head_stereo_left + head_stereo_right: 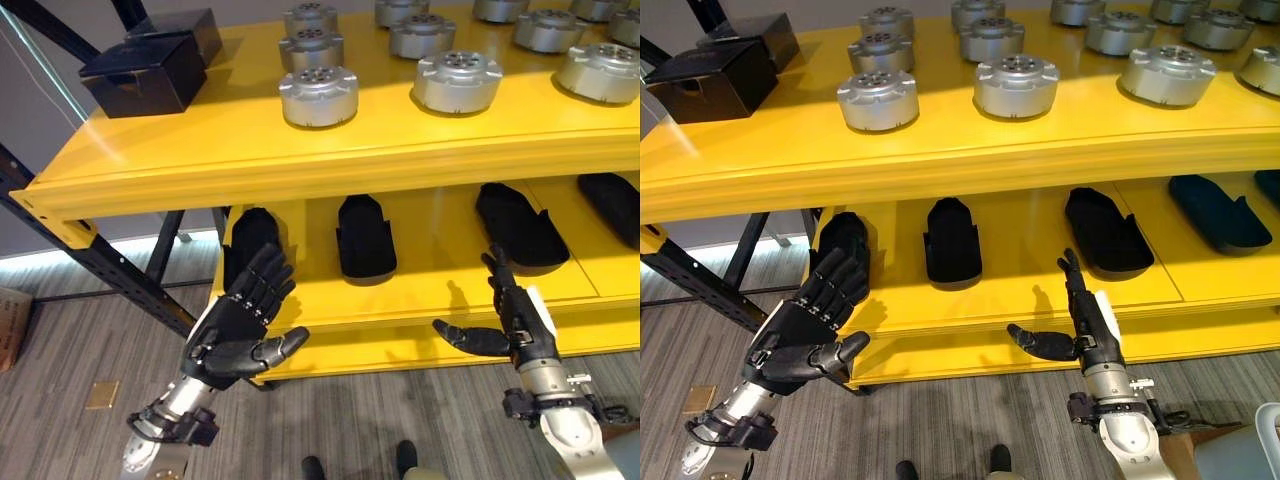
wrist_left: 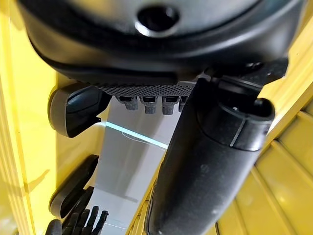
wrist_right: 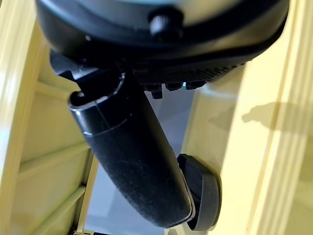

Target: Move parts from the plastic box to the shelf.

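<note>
Grey wood-grain floor [image 1: 70, 400] runs under a yellow shelf [image 1: 300, 150] with two levels. On the top level I see rows of round silver parts [image 1: 318, 96], each sitting flat with its axis upright and its ring of holes facing up; being round, they show no long axis that I can read. Two black boxes [image 1: 150, 65] sit at the top level's left end. On the lower level lie black oblong pads [image 1: 365, 237], their long axes running from the front edge toward the back.

My left hand [image 1: 240, 325] hangs in front of the lower level's left end, fingers straight and spread, thumb out, holding nothing. My right hand [image 1: 1085, 325] stands edge-on before the lower level's front edge, fingers straight and pointing up toward the shelf, thumb stuck out to the left, also empty.

The head views give me the parts and both hands whole. The left wrist view adds a close look past the thumb [image 2: 215, 161] at several black pads [image 2: 78, 107] against yellow, and the right wrist view shows its thumb [image 3: 132, 166] over another pad [image 3: 203, 191]; neither wrist view shows me a silver part.
</note>
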Controlling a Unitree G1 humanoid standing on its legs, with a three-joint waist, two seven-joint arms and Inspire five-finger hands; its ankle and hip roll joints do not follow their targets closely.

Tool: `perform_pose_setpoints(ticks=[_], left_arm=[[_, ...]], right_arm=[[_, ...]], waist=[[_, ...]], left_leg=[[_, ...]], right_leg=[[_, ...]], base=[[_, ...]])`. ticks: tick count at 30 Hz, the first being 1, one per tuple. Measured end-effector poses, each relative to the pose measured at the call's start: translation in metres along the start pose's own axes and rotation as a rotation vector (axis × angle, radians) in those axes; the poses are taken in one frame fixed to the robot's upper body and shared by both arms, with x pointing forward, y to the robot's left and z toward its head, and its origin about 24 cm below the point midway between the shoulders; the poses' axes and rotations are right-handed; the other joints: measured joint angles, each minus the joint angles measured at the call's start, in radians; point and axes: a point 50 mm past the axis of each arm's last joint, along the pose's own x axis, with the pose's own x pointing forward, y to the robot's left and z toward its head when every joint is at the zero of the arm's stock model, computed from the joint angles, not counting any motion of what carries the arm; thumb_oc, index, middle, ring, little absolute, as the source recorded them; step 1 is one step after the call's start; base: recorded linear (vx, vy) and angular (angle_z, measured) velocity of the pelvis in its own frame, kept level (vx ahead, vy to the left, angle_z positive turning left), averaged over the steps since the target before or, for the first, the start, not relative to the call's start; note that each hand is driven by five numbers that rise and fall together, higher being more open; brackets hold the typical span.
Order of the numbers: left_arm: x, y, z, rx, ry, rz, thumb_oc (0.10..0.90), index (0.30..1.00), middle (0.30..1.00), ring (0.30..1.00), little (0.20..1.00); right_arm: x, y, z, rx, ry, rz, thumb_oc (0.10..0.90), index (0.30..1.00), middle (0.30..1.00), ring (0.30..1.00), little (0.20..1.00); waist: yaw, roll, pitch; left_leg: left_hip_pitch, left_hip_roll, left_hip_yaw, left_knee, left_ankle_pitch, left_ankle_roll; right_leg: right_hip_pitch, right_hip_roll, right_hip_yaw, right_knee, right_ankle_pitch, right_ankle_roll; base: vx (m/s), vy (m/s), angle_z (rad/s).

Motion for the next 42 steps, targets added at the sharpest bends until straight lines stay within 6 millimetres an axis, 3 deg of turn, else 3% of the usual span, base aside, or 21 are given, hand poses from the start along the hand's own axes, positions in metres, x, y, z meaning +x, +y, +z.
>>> perform_pose_setpoints(ticks=[6,8,11,12,16,20,22,23,24,28,30,31,32,33,35,38,39,42], left_arm=[[-0.001,0.0,-0.002,-0.005,0.007,0.017,0.9,1.0,1.0,1.0,1.0],[0.0,0.0,-0.001,-0.005,0.002,0.01,0.9,1.0,1.0,1.0,1.0],[0.008,-0.003,0.0,-0.006,-0.016,-0.023,0.9,1.0,1.0,1.0,1.0],[0.01,-0.004,0.0,-0.006,-0.019,-0.031,0.9,1.0,1.0,1.0,1.0],[0.01,-0.004,0.003,0.011,-0.032,-0.049,0.9,1.0,1.0,1.0,1.0],[0.006,0.003,0.011,0.078,0.026,-0.062,0.9,1.0,1.0,1.0,1.0],[0.006,0.006,0.011,0.088,0.036,-0.06,0.9,1.0,1.0,1.0,1.0],[0.007,0.007,0.011,0.088,0.034,-0.06,0.9,1.0,1.0,1.0,1.0],[0.008,0.008,0.01,0.081,0.03,-0.058,0.9,1.0,1.0,1.0,1.0],[0.003,0.011,0.006,0.067,0.048,-0.042,0.9,1.0,1.0,1.0,1.0],[-0.001,0.012,0.007,0.05,0.065,-0.046,0.9,1.0,1.0,1.0,1.0],[0.0,0.014,0.01,0.069,0.074,-0.052,0.9,1.0,1.0,1.0,1.0],[0.0,0.014,0.003,0.038,0.066,-0.035,0.9,1.0,1.0,1.0,1.0],[-0.001,0.007,-0.007,-0.016,0.057,-0.023,0.9,1.0,1.0,1.0,1.0],[0.0,0.002,-0.014,-0.057,0.042,-0.019,0.9,1.0,1.0,1.0,1.0],[0.004,-0.003,-0.012,-0.077,-0.009,-0.019,0.9,1.0,1.0,1.0,1.0],[0.011,-0.004,-0.01,-0.085,-0.043,-0.014,0.9,1.0,1.0,1.0,1.0],[0.015,-0.003,-0.003,-0.07,-0.076,-0.01,0.9,1.0,1.0,1.0,1.0]], right_arm=[[-0.004,0.004,-0.003,0.002,0.016,0.054,0.9,1.0,1.0,1.0,1.0],[-0.005,0.004,-0.003,0.001,0.018,0.063,0.9,1.0,1.0,1.0,1.0],[-0.005,0.004,-0.003,0.001,0.016,0.061,0.9,1.0,1.0,1.0,1.0],[-0.005,0.004,-0.003,0.0,0.016,0.061,0.9,1.0,1.0,1.0,1.0],[-0.006,0.004,-0.004,-0.002,0.02,0.08,0.9,1.0,1.0,1.0,1.0],[-0.006,0.008,-0.002,0.0,0.008,0.145,0.9,1.0,1.0,1.0,1.0],[-0.002,0.009,0.003,0.005,-0.027,0.146,0.9,1.0,1.0,1.0,1.0],[0.001,0.012,0.006,0.013,-0.055,0.149,0.9,1.0,1.0,1.0,1.0],[0.004,0.015,0.008,0.025,-0.07,0.149,0.9,1.0,1.0,1.0,1.0],[0.005,0.018,0.008,0.025,-0.065,0.152,0.9,1.0,1.0,1.0,1.0],[0.009,0.027,0.008,0.002,-0.058,0.199,0.9,1.0,1.0,1.0,1.0],[0.012,0.032,0.008,0.001,-0.061,0.222,0.9,1.0,1.0,1.0,1.0],[0.017,0.03,0.008,-0.021,-0.062,0.234,0.9,1.0,1.0,1.0,1.0],[0.024,0.024,0.011,-0.079,-0.07,0.248,0.9,1.0,1.0,1.0,1.0],[0.025,0.015,0.012,-0.135,-0.07,0.247,0.9,1.0,1.0,1.0,1.0],[0.027,0.001,0.013,-0.203,-0.062,0.244,0.9,1.0,1.0,1.0,1.0],[0.026,-0.004,0.008,-0.225,-0.027,0.242,0.9,1.0,1.0,1.0,1.0],[0.025,-0.005,0.008,-0.24,-0.022,0.271,0.9,1.0,1.0,1.0,1.0]], waist=[[0.018,0.025,0.003],[0.014,0.039,0.003],[0.01,0.036,0.009],[0.01,0.033,0.012],[0.014,-0.001,0.028],[0.044,-0.101,0.051],[0.047,-0.12,0.052],[0.049,-0.119,0.053],[0.047,-0.102,0.055],[0.073,-0.069,0.052],[0.086,-0.1,0.049],[0.101,-0.125,0.048],[0.102,-0.09,0.053],[0.1,-0.026,0.059],[0.097,0.01,0.063],[0.054,0.042,0.056],[0.039,0.046,0.055],[0.042,0.046,0.059]], left_leg=[[-0.001,0.014,0.001,0.018,-0.008,-0.012],[0.0,-0.002,0.006,0.018,-0.01,-0.008],[0.001,-0.039,0.011,0.023,-0.026,0.013],[0.001,-0.053,-0.017,0.026,-0.038,0.025],[0.028,-0.092,-0.007,0.02,-0.056,0.049],[0.04,-0.084,0.03,0.018,-0.055,0.052],[0.04,-0.084,0.033,0.019,-0.056,0.054],[0.036,-0.083,0.024,0.026,-0.058,0.053],[0.032,-0.08,-0.007,0.029,-0.064,0.051],[0.019,-0.036,-0.068,0.033,-0.05,0.016],[0.02,0.001,-0.095,0.023,-0.019,-0.053],[0.024,0.011,-0.098,0.015,-0.005,-0.084],[0.024,0.045,-0.101,0.015,-0.005,-0.095],[0.017,0.118,-0.11,0.011,0.007,-0.09],[0.021,0.149,-0.124,0.013,0.015,-0.081],[0.022,0.181,-0.125,0.027,0.027,-0.075],[0.017,0.197,-0.129,0.05,0.027,-0.077],[0.011,0.223,-0.135,0.05,0.02,-0.065]], right_leg=[[0.003,0.014,0.003,0.0,-0.009,-0.011],[0.012,0.009,-0.007,0.007,-0.008,0.0],[0.019,-0.024,-0.02,0.008,-0.009,0.024],[0.013,-0.034,-0.007,0.021,-0.006,0.026],[0.0,-0.076,0.017,0.073,-0.027,0.057],[-0.04,-0.079,0.022,0.13,-0.026,0.057],[-0.034,-0.089,0.015,0.12,-0.027,0.055],[-0.023,-0.105,0.021,0.106,-0.033,0.057],[-0.008,-0.13,0.074,0.097,-0.035,0.065],[0.002,-0.259,0.116,0.025,0.014,0.118],[0.002,-0.264,0.107,0.009,0.062,0.117],[-0.001,-0.253,0.063,0.006,0.047,0.16],[-0.002,-0.215,0.059,0.006,0.056,0.16],[-0.012,-0.135,0.059,0.006,0.049,0.123],[-0.019,-0.094,0.065,0.007,0.048,0.098],[-0.012,-0.057,0.049,0.009,0.028,0.079],[-0.013,-0.048,0.008,0.042,0.01,0.068],[-0.021,-0.037,-0.01,0.064,0.002,0.056]], base=[[-0.01,0.023,-0.03],[-0.03,0.101,0.07],[-0.01,0.15,0.1],[0.0,0.125,-0.03],[0.03,0.075,-0.08],[0.01,-0.043,-0.22],[0.04,-0.198,-0.08],[0.1,-0.452,0.41],[0.1,-0.47,0.54],[0.01,-0.434,0.44],[-0.05,-0.526,0.38],[-0.03,-0.386,0.05],[-0.02,-0.373,-0.18],[0.0,-0.366,-0.29],[0.02,-0.3,-0.28],[0.03,-0.403,-0.02],[0.0,-0.386,0.04],[-0.01,-0.294,0.11]])
